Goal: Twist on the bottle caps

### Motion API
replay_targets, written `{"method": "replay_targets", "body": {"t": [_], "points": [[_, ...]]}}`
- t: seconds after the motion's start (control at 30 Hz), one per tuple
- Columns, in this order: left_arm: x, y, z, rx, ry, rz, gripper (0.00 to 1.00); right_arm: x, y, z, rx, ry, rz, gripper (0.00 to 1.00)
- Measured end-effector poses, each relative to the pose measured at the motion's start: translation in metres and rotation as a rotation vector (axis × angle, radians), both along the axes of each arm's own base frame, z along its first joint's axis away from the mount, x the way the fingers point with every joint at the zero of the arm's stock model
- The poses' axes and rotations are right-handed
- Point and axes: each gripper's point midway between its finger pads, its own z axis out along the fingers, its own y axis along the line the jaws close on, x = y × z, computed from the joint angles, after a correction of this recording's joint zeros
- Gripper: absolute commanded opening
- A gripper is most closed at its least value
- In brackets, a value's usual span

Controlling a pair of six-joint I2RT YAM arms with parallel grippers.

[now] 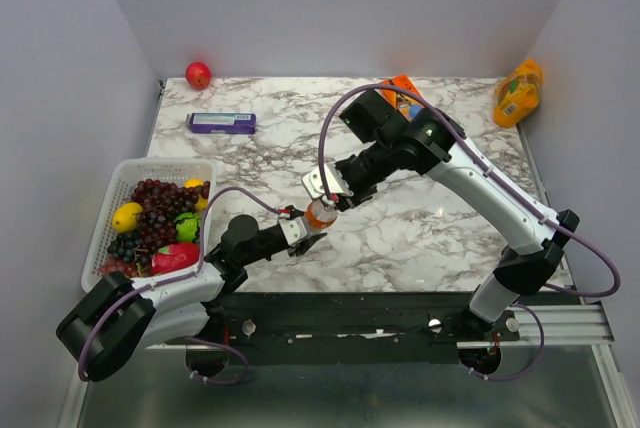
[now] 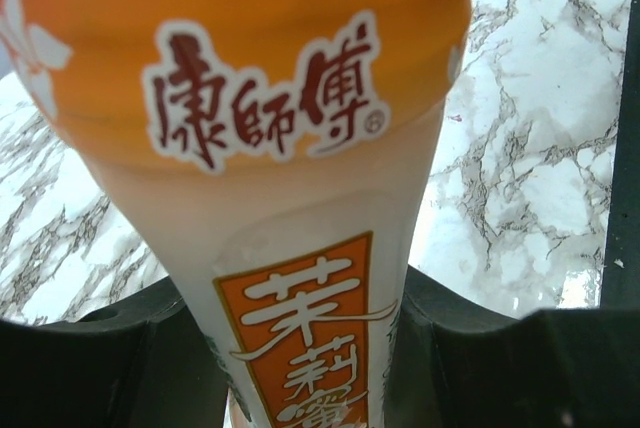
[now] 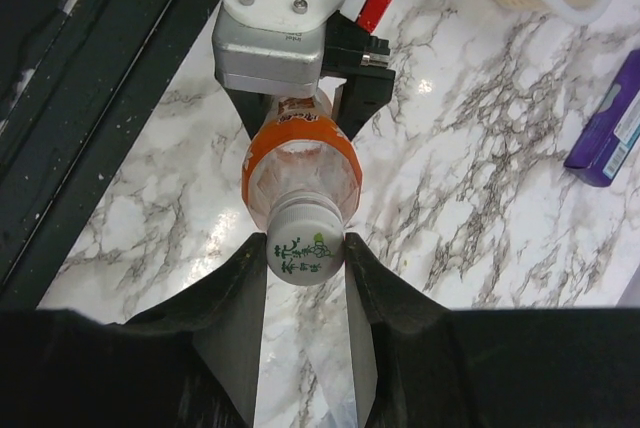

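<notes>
Right gripper (image 3: 305,260): jaws are standing narrow, and the dark fingers (image 3: 235,318) are pressing on opposite sides of the whitish cap (image 3: 303,248), gripping it.

Whitish cap: it is sitting on the neck of the orange bottle (image 3: 300,163), with its printed top facing the right wrist camera.

Orange bottle: clear plastic with an orange label band. It is hanging between the two grippers over the near middle of the marble table (image 1: 420,228). The cap end is pointing toward the right arm and the body is running back into the left gripper (image 2: 305,353).

Left gripper: black fingers (image 2: 140,348) are clamping the bottle's body from both sides, jaws about half open around it.

Surroundings, moving outward:
- White basket (image 1: 112,170) is sitting at the table's left edge, holding grapes, a lemon and other fruit.
- Purple box (image 1: 222,123) is lying flat toward the far left.
- Red apple (image 1: 198,75) is resting at the far left corner.
- Yellow-orange pouch (image 1: 518,93) is leaning at the far right corner.
- An orange-and-blue item (image 1: 404,88) is showing behind the right arm; what it is cannot be told.
</notes>
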Motion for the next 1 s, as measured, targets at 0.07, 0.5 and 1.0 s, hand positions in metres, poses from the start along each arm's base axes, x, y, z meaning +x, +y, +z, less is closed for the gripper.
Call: {"method": "replay_targets", "body": {"t": [0.07, 0.5, 1.0], "points": [[0.001, 0.001, -0.003, 0.006, 0.007, 0.008, 0.00, 0.001, 0.001, -0.003, -0.013, -0.005, -0.003, 0.41], [0.005, 0.005, -0.010, 0.009, 0.018, 0.048, 0.00, 0.005, 0.003, -0.011, -0.049, -0.028, -0.017, 0.39], [0.023, 0.022, -0.033, 0.033, 0.083, 0.205, 0.00, 0.028, 0.014, -0.038, -0.105, 0.169, -0.239, 0.35]]}}
